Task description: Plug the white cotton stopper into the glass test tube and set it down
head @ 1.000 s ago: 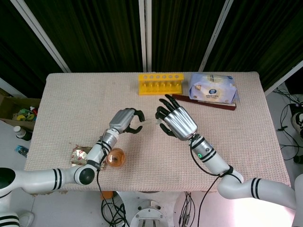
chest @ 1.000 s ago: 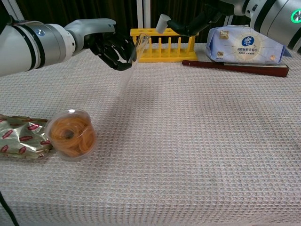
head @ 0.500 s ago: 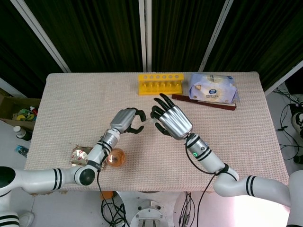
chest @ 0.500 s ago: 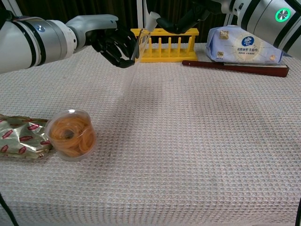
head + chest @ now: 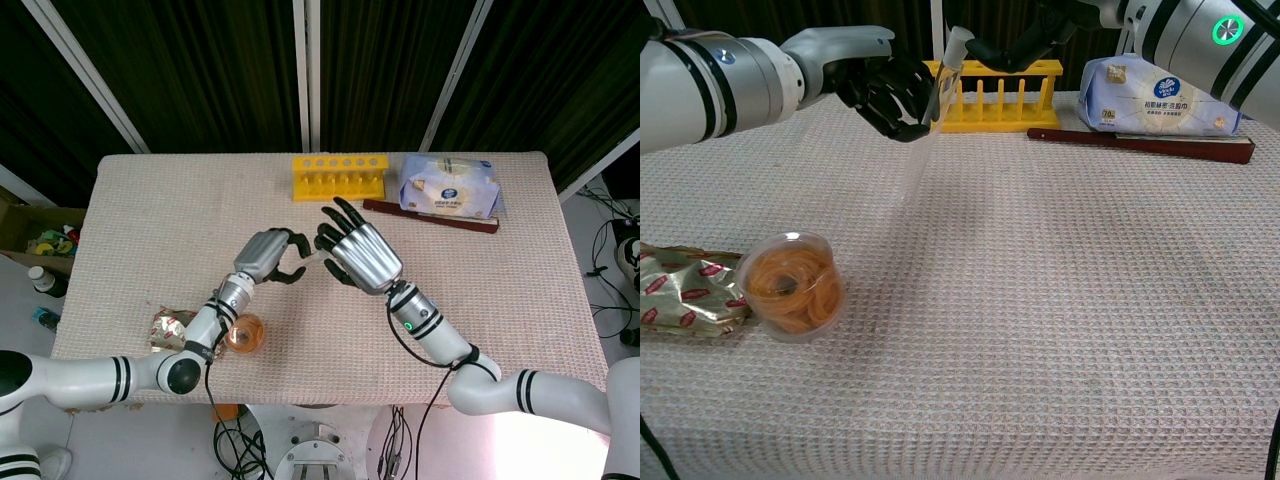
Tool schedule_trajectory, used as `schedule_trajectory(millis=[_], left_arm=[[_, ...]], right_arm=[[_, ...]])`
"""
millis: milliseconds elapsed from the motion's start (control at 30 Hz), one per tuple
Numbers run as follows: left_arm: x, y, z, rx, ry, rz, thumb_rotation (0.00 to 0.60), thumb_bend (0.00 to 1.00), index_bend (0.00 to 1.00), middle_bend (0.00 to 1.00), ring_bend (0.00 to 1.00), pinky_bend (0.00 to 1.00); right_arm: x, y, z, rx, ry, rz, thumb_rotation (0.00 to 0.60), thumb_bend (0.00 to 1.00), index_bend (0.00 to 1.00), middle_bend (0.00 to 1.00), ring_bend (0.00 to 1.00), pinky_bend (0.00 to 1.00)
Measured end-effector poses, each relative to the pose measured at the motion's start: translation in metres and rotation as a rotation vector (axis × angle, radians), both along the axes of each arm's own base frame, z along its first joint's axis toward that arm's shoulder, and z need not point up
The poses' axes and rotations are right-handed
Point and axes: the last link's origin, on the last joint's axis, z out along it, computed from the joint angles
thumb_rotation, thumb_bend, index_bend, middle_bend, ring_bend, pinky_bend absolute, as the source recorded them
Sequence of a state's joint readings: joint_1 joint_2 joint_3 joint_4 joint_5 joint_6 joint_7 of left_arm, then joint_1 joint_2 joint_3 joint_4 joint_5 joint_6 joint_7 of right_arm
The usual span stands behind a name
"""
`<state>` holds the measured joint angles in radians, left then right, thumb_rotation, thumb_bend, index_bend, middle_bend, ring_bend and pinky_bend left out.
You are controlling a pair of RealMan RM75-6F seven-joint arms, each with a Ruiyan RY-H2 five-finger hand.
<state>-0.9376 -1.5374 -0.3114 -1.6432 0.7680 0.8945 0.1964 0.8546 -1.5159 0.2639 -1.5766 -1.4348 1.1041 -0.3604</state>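
Now that the right hand (image 5: 1015,45) has carried its pinched stopper (image 5: 958,40) leftward to the tube (image 5: 937,90) gripped by the left hand (image 5: 885,92), insertion begins.

No legible text; only blurred print on the tissue pack (image 5: 1167,98).

Yellow rack (image 5: 338,177) — white stopper (image 5: 958,38) — beige waffle-weave cloth (image 5: 1060,300).

A clear, smooth glass test tube (image 5: 927,118) is gripped by black matt fingers (image 5: 887,100) under a brushed silver metal-look shell; a coarse beige waffle-weave cloth table cover (image 5: 1060,300) is seen, glossy yellow plastic tube rack (image 5: 992,98), crinkled shiny foil packet (image 5: 685,293), transparent plastic round tub (image 5: 791,284), glossy film tissue pack (image 5: 1165,97)
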Motion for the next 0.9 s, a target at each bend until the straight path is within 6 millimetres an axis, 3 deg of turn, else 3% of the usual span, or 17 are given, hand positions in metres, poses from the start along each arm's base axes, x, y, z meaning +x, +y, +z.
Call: schedule_trajectory(millis=[900], left_arm=[[0.0017, 0.0008, 0.0051, 0.006, 0.000, -0.004, 0.600, 0.38, 0.59, 0.46, 0.28, 0.23]], right_arm=[[0.0001, -0.0031, -0.0044, 0.003, 0.024, -0.009, 0.600, 0.52, 0.63, 0.37, 0.14, 0.14]])
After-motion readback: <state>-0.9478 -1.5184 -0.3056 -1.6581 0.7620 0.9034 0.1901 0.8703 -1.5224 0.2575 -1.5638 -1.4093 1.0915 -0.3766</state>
